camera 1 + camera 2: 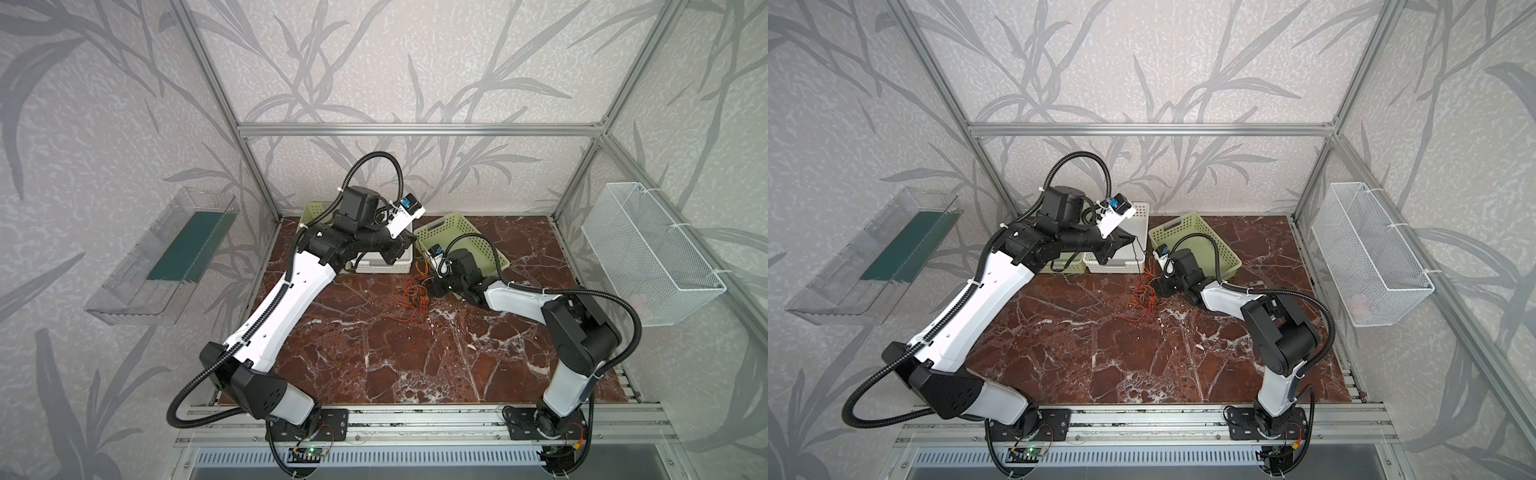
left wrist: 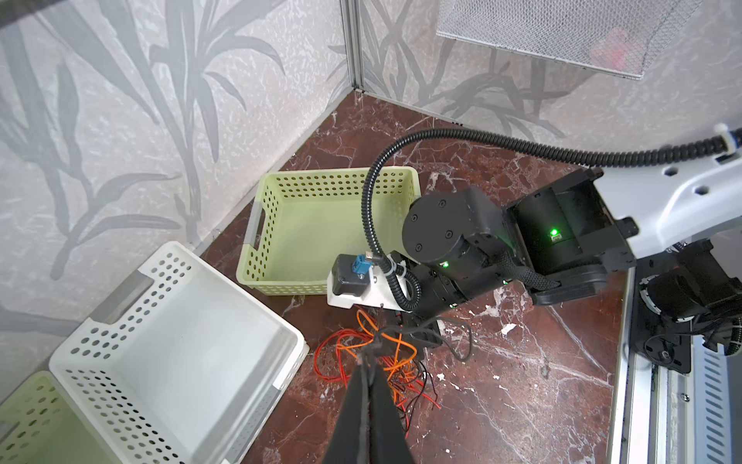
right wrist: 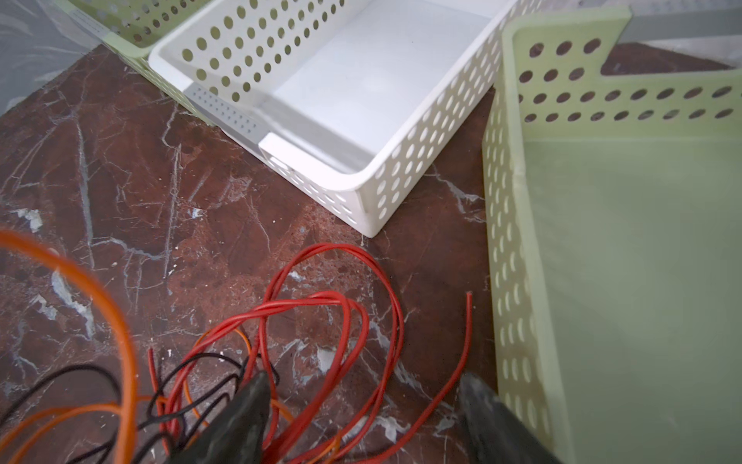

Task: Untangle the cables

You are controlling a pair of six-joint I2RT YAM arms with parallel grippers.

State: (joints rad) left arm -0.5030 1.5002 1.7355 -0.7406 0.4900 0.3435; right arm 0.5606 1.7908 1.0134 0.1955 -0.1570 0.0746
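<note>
Loops of the cables, red, orange and black, lie heaped on the tabletop just in front of the baskets. The right pincer sits low at the heap with its jaws apart. Red strands lie between them, and nothing is gripped there. The left pincer hangs higher, jaws together and clamped on a black cable, which in a top view runs as a thin line down into the heap.

If the left arm lifts while that strand is knotted among the others, the whole heap will likely rise or drag along instead of coming apart. If the right pincer closes where it is, it could catch red and orange strands at once and tighten the knot. A strand this thin may also slip out of closed jaws. The green basket stands just beside the right pincer, so a sideways pull could nudge it or snag a wire end in its holes.

The white basket next to it looks empty. The tabletop is polished red-brown marble with white veins, so wires should slide on it easily. An aluminium frame and leaf-patterned wallpaper enclose the space, with a clear tray on one side wall and a white mesh basket on the other.
</note>
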